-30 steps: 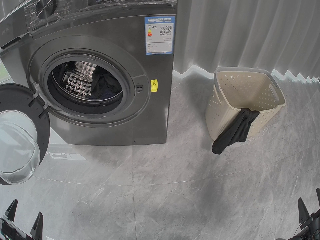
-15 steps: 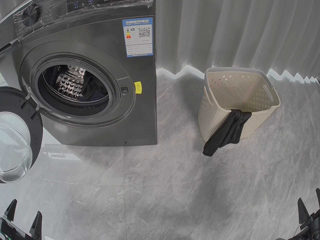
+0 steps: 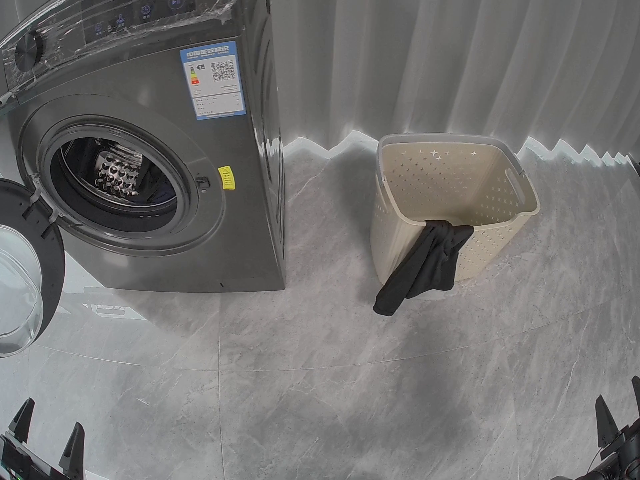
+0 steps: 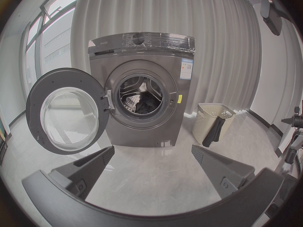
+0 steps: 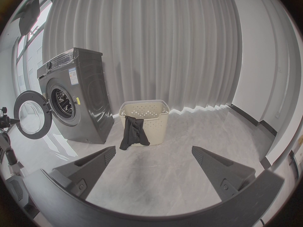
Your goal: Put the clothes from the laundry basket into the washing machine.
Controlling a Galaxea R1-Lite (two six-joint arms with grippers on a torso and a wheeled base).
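Note:
A grey washing machine (image 3: 153, 168) stands at the left, its round door (image 3: 20, 268) swung open; dark clothes (image 4: 145, 105) lie inside the drum. A beige laundry basket (image 3: 460, 188) sits on the floor to its right. A black garment (image 3: 423, 265) hangs over the basket's front rim, its end reaching the floor. My left gripper (image 3: 47, 431) is low at the near left, open and empty. Low at the near right, my right gripper (image 3: 620, 411) is also open and empty. Both are far from the basket (image 5: 151, 117) and machine (image 5: 75, 92).
Grey tiled floor (image 3: 333, 381) spreads wide and bare between me and the basket. White curtains (image 3: 467, 48) run along the back wall. The open door (image 4: 68, 111) juts out at the machine's left side.
The whole head view has shifted: machine and basket now sit further left in the picture, so the camera has moved right with me. Both grippers have moved along too and stay open.

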